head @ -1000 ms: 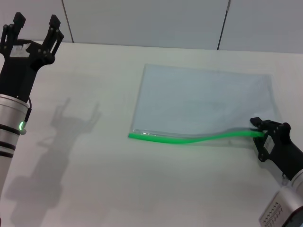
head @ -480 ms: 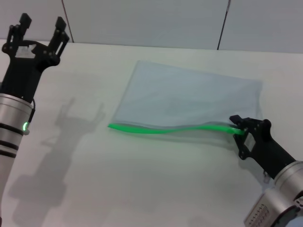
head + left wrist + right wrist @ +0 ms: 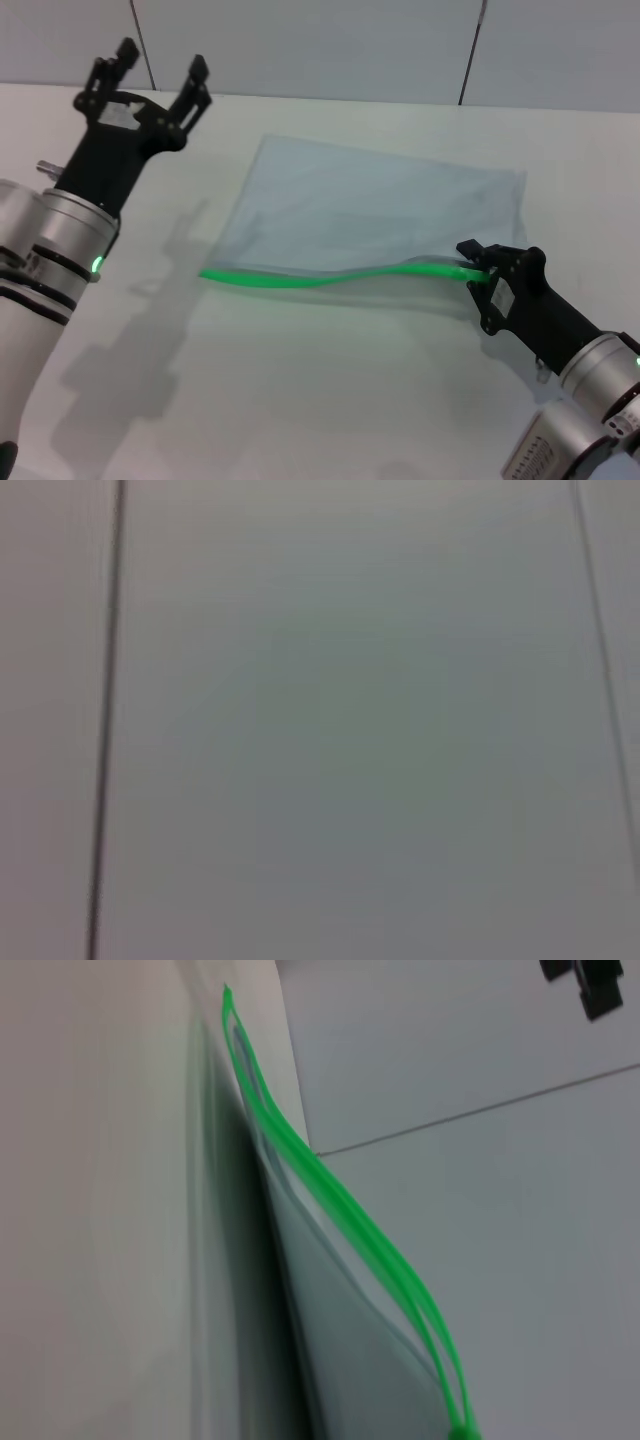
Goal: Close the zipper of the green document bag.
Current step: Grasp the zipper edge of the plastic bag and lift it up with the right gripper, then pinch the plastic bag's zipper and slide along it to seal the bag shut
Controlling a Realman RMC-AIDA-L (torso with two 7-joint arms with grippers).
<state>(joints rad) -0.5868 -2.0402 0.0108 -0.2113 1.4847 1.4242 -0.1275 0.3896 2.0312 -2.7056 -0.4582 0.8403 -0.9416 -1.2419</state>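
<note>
The green document bag [image 3: 380, 215] lies on the white table, a pale translucent pouch with the bright green zipper [image 3: 330, 278] along its lifted near edge. My right gripper [image 3: 476, 270] is shut on the zipper's right end, low over the table. In the right wrist view the zipper [image 3: 340, 1205] runs away from the camera as two green strips with a gap between them, above the bag [image 3: 340, 1330]. The slider tab cannot be made out. My left gripper [image 3: 155, 62] is open and raised over the table's far left, apart from the bag's left corner. It holds nothing.
The white table [image 3: 300, 400] stretches bare around the bag, and a grey panelled wall [image 3: 320, 40] stands right behind it. The left wrist view shows only a blurred grey surface with dark seams. The left gripper [image 3: 588, 980] shows far off in the right wrist view.
The bag has slid left across the table, pulled by my right gripper on the zipper's end. My left arm has swung right, toward the bag's left side, gripper still open.
</note>
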